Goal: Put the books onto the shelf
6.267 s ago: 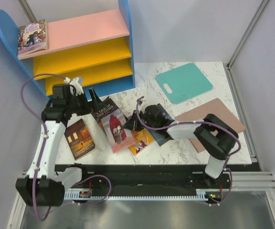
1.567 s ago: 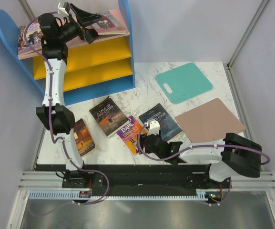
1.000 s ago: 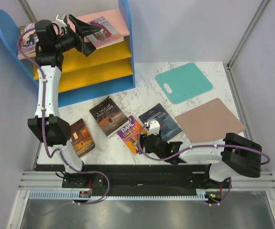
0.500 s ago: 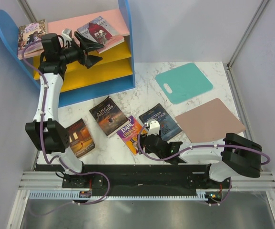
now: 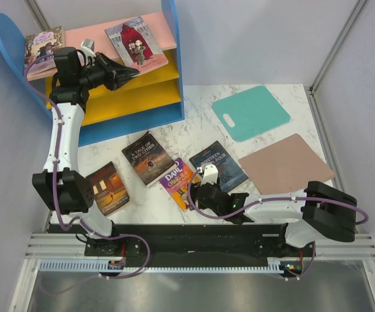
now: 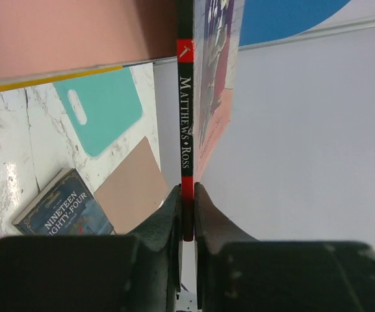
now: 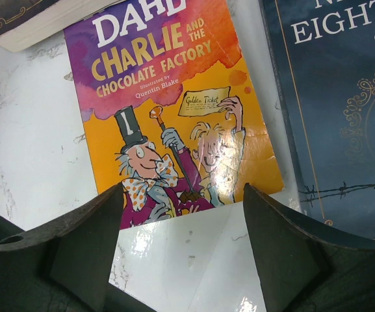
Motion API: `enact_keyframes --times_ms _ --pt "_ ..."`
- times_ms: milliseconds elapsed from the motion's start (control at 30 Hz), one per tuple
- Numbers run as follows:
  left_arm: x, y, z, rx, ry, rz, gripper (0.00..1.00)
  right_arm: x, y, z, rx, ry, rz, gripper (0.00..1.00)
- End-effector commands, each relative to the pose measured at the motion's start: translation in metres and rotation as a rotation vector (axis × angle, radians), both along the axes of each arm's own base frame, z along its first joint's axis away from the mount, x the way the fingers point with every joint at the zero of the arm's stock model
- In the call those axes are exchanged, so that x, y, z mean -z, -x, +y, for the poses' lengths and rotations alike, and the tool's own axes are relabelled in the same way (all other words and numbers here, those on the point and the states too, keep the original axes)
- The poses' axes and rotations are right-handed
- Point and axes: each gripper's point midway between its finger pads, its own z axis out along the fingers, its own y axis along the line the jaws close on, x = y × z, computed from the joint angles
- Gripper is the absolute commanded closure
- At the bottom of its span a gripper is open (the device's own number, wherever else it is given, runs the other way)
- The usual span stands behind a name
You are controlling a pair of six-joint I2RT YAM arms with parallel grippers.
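Two books already sit on the pink top board (image 5: pixel 86 36) of the shelf (image 5: pixel 171 39): the left-end book (image 5: pixel 43 45) lying flat, and the red-spined book (image 5: pixel 137 40) lying askew with its near corner past the board's front edge. Your left end effector (image 5: pixel 130 70) is at that corner, fingers drawn almost together. The wrist view shows the lower end of the spine filling the slit between them, so I read it as pinched on the overhang. That grip makes sense as a way to square the book and slide it fully onto the board.

Four more wait flat on the bench (image 5: pixel 200 120): the brown-orange book (image 5: pixel 107 188), A Tale of Two Cities (image 5: pixel 148 158), the Dahl paperback (image 5: pixel 177 182) and Nineteen Eighty-Four (image 5: pixel 219 166). Your right end effector (image 5: pixel 203 190) hangs low over the Dahl paperback's near edge, jaws wide apart and holding nothing, well placed to take that one next. Its neighbours lie just beside it, so the free near edge looks like the way in.
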Motion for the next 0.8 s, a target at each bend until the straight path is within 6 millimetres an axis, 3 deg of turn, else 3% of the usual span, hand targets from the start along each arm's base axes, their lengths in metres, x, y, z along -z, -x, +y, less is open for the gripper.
enact_keyframes --times_ms 0,100,167,200,267,300,367,600,767 --pt "-0.048 0.014 0.003 -0.025 -0.045 -0.156 0.92 -0.013 -0.004 0.013 0.006 -0.032 -0.016 0.19" --pt "-0.065 0.018 0.002 -0.013 -0.041 -0.195 0.98 -0.012 -0.004 0.014 0.006 -0.029 -0.013 0.19" --pt "-0.068 0.015 0.0 0.005 -0.037 -0.202 0.98 -0.01 -0.004 0.014 0.004 -0.023 -0.011 0.19" --pt "-0.081 0.017 -0.001 0.015 -0.037 -0.236 0.98 -0.011 -0.004 0.015 0.003 -0.026 -0.01 0.19" --pt "-0.077 0.007 -0.006 0.071 -0.006 -0.206 0.98 -0.01 -0.005 0.015 0.003 -0.023 -0.009 0.19" --pt "-0.09 0.006 -0.008 0.091 0.003 -0.235 0.98 -0.01 -0.004 0.016 0.002 -0.021 -0.009 0.19" --pt "-0.094 0.005 -0.014 0.157 0.043 -0.214 0.98 -0.009 -0.004 0.016 0.0 -0.018 -0.004 0.19" --pt "-0.088 -0.036 -0.012 0.196 0.11 -0.167 0.98 -0.008 -0.004 0.015 0.003 -0.013 -0.003 0.19" --pt "-0.076 -0.047 -0.011 0.19 0.123 -0.133 0.98 -0.007 -0.004 0.014 0.005 -0.007 -0.004 0.19"
